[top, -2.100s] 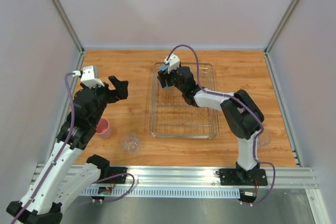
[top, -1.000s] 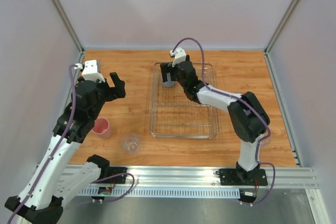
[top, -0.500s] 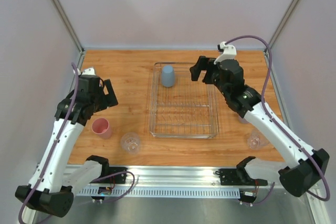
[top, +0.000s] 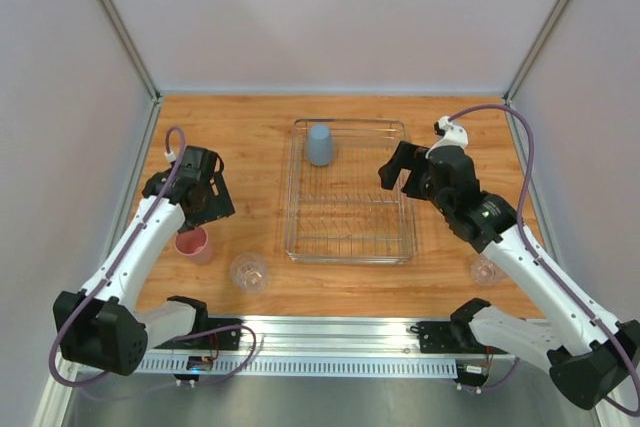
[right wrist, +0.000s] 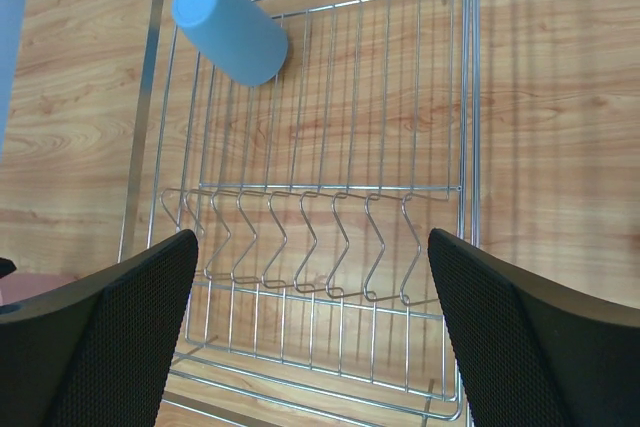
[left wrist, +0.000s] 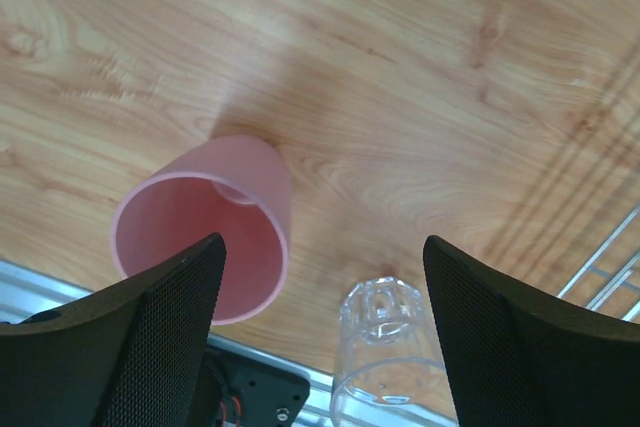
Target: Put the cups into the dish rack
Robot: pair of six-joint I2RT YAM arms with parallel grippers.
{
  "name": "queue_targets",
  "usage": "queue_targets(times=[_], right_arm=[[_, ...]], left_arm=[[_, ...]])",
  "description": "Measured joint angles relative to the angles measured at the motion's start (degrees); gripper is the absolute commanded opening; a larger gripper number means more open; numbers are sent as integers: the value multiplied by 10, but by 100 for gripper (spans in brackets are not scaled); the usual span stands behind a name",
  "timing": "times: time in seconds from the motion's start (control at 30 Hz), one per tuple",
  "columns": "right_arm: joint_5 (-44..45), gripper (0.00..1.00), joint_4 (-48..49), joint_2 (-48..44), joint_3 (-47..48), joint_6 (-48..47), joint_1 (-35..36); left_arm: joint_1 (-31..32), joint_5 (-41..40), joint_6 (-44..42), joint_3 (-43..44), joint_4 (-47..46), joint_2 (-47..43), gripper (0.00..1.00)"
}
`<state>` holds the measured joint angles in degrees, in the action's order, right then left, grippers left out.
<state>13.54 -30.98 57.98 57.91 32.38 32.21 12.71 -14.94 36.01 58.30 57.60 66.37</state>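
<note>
The dish rack [top: 296,209] is a silver wire basket at the table's middle. The blue cup [top: 319,145] stands upside down in its far left corner and also shows in the right wrist view [right wrist: 228,29]. My right gripper [top: 398,175] hovers open and empty over the rack's right rim [right wrist: 470,97]. The pink cup [top: 192,244] stands mouth up at the left, with a clear cup [top: 248,273] to its right. My left gripper [top: 207,205] is open just above and behind the pink cup [left wrist: 205,232], beside the clear cup [left wrist: 385,347]. A second clear cup [top: 487,269] stands at the right. The lavender cup is hidden.
The aluminium rail [top: 330,332] with both arm bases runs along the near edge and shows in the left wrist view [left wrist: 255,387]. Grey enclosure walls [top: 70,97] close the left, back and right sides of the wooden table [top: 240,137].
My right gripper let go of the blue cup in the rack's far left corner and drew back to the right. My left gripper came down and back toward the pink cup.
</note>
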Motion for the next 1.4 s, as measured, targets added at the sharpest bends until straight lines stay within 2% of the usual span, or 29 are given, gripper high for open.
queue_targets(times=[0.27, 0.37, 0.47, 0.5, 0.53, 0.63, 0.67, 0.7, 0.9, 1.0, 1.07, 1.27, 1.4], right_arm=[[20, 100, -2, -19, -1, 5, 0], [25, 100, -2, -19, -1, 6, 0], [27, 100, -1, -19, -1, 6, 0], [27, 100, -1, -19, -1, 6, 0], [27, 100, -1, -19, -1, 7, 0], [26, 100, -2, -17, 0, 16, 0], [26, 100, -2, -17, 0, 23, 0], [25, 100, -3, -17, 0, 31, 0], [11, 100, -4, -16, 0, 85, 0], [-3, 100, 8, -16, 0, 116, 0], [-9, 100, 26, -16, 0, 141, -1], [-61, 100, 119, -16, -2, 233, -51], [-125, 100, 243, -2, -37, 331, -113]], left_arm=[[0, -37, 55, -38, -6, 8, 82], [0, -48, 78, -71, -35, 4, 71], [0, -43, 95, -115, -68, 0, 66], [0, -42, 101, -123, -76, 2, 62], [0, -42, 104, -127, -81, 5, 45], [0, -50, 110, -123, -101, 21, 18], [0, -53, 112, -118, -104, 26, 4], [0, -57, 114, -113, -105, 29, 0], [0, -56, 114, -62, -92, -14, 0], [3, -24, 112, -16, -109, -61, 0], [7, 14, 112, 16, -153, -89, 0], [27, 183, 132, 45, -400, -78, 0], [65, 275, 160, 42, -593, 0, 0]])
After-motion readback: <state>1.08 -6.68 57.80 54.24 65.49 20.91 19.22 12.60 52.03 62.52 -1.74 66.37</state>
